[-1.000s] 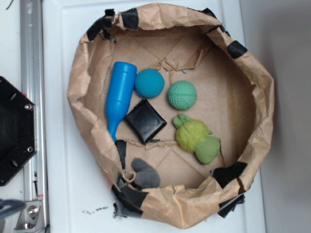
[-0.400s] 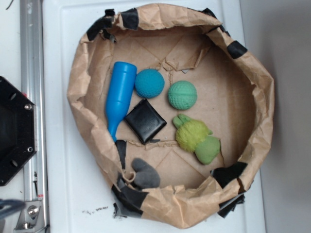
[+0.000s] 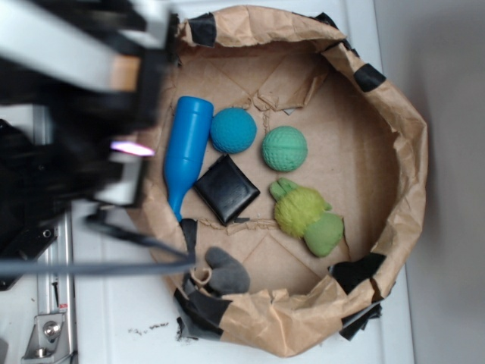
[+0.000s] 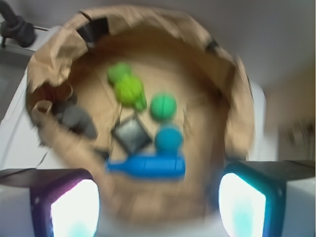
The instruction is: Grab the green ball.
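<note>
- Exterior view: brown crumpled-paper basin (image 3: 402, 144), black tape at the rim, on a white tabletop (image 3: 106, 318).
- Mint-green dimpled foam ball (image 3: 285, 148) lies free on the basin floor, just right of a teal-blue ball (image 3: 233, 130), above a lumpy yellow-green plush toy (image 3: 307, 216).
- Other contents: blue plastic bottle-shaped pin (image 3: 186, 152), black square pad (image 3: 226, 189), grey soft scrap (image 3: 226, 271).
- Gripper (image 4: 158, 202) (wrist view, blurred): fingers wide apart, holding nothing, well short of the ball.
- Handling, judged: light, squashy, rolls easily; pinch across its middle.
- Writing: none legible.
</note>
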Motion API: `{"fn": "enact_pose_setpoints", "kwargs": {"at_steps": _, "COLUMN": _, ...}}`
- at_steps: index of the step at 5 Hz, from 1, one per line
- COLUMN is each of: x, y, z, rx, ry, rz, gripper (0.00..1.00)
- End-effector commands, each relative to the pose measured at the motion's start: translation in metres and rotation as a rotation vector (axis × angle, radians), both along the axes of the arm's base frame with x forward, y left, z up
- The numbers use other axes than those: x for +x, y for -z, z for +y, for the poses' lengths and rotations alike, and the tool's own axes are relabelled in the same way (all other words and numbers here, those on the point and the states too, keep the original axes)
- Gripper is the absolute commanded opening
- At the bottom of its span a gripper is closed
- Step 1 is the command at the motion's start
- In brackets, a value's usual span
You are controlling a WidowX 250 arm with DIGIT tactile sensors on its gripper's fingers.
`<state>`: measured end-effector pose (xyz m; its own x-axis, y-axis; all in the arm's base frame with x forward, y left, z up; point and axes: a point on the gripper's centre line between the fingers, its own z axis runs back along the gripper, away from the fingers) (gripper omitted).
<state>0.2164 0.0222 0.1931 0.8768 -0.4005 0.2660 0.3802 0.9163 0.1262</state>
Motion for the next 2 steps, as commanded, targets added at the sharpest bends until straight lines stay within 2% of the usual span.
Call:
{"fn": "enact_pose_setpoints", "kwargs": {"at_steps": 1, "x": 0.061, "y": 0.060, "z": -0.005, "rx": 0.059, "ry": 0.120, "rz": 0.076, "gripper": 1.00}}
{"fn": "enact_pose_setpoints", "kwargs": {"at_steps": 2, "x": 0.074, "y": 0.110, "z": -0.007, "rx": 0.109, "ry": 0.192, "rz": 0.187, "gripper": 1.00}}
